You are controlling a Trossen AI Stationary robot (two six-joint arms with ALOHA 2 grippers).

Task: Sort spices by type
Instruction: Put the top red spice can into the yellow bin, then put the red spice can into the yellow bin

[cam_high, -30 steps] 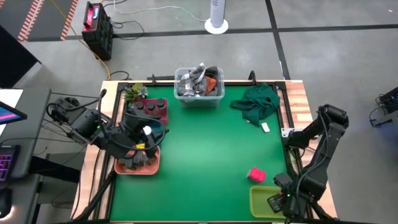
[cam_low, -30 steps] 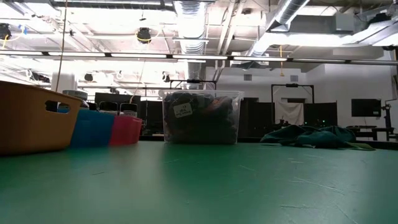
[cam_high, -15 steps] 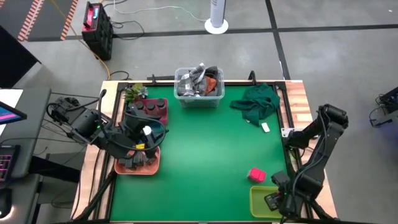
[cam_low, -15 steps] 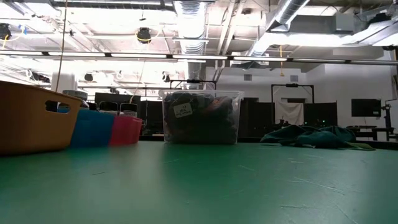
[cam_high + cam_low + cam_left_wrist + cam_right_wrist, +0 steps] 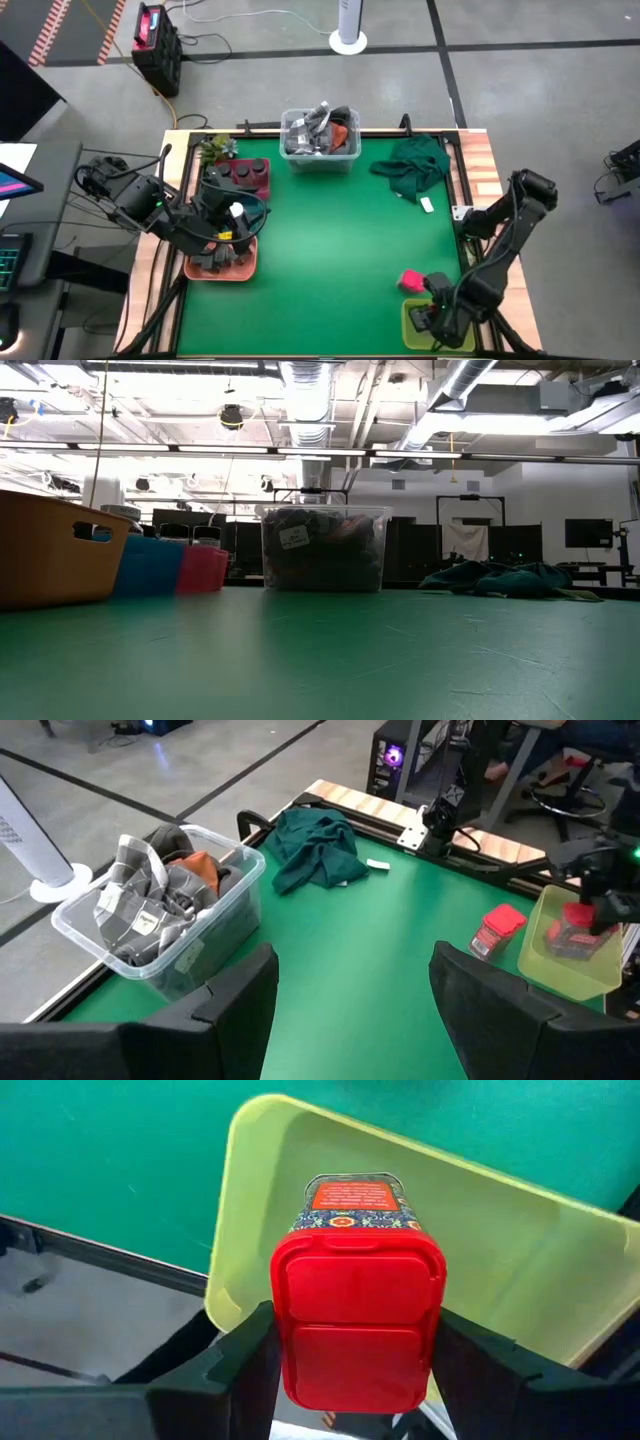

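My right gripper [image 5: 355,1335] is shut on a bright pink spice tin [image 5: 357,1310] with a red lid, over the yellow-green tray [image 5: 418,335] at the near right corner. A second pink tin [image 5: 411,281] stands on the green mat just beyond that tray. At the table's left, my left gripper [image 5: 355,965] hangs open with nothing between its fingers, above the blue tray next to the orange tray [image 5: 222,268] of dark grey tins. A red tray [image 5: 250,176] behind it holds dark round jars. A white-topped jar [image 5: 236,210] shows under the left arm. My right gripper pinches the pink tin by its two opposite sides [image 5: 284,1330], up by the lid end, one finger [image 5: 225,1370] on each side. The fingers come from above, pointing steeply down. The tin is upright, lid up, lifted clear above the yellow-green tray.
A clear bin [image 5: 320,142] of clutter stands at the far edge in the middle. A dark green cloth [image 5: 412,165] lies crumpled at the far right, with a small white piece [image 5: 426,204] beside it. The middle of the green mat [image 5: 330,250] is bare.
My right gripper has moved a short way toward the table's left edge along the near side, carrying the pink tin over the yellow-green tray and tipping slightly. The tin stays clear of the tray.
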